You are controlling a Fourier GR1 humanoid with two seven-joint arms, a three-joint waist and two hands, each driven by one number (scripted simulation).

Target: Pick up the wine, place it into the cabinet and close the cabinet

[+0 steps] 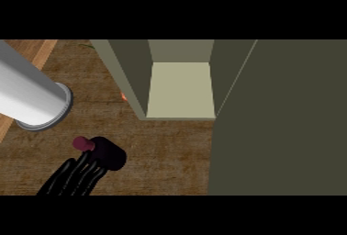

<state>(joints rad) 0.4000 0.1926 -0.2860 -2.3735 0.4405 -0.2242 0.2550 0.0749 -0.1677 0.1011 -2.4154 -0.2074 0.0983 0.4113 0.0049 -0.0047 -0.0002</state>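
The wine bottle (108, 155) is dark with a maroon cap (83, 143) and shows at the lower left over the wooden counter (169, 156). My left hand (73, 178) comes up from the lower edge, its black fingers lying against the bottle's near side. I cannot tell whether the bottle rests on the counter or is lifted. The cabinet (180, 89) stands open at the top middle, with a pale bare shelf inside. Its dark olive door (278, 119) is swung out and fills the right side. The right hand is out of view.
A thick white-grey cylinder stands on the counter at the upper left. A small orange thing (124, 95) peeks out beside the cabinet's left wall (125, 73). Bare counter lies between the bottle and the cabinet's opening.
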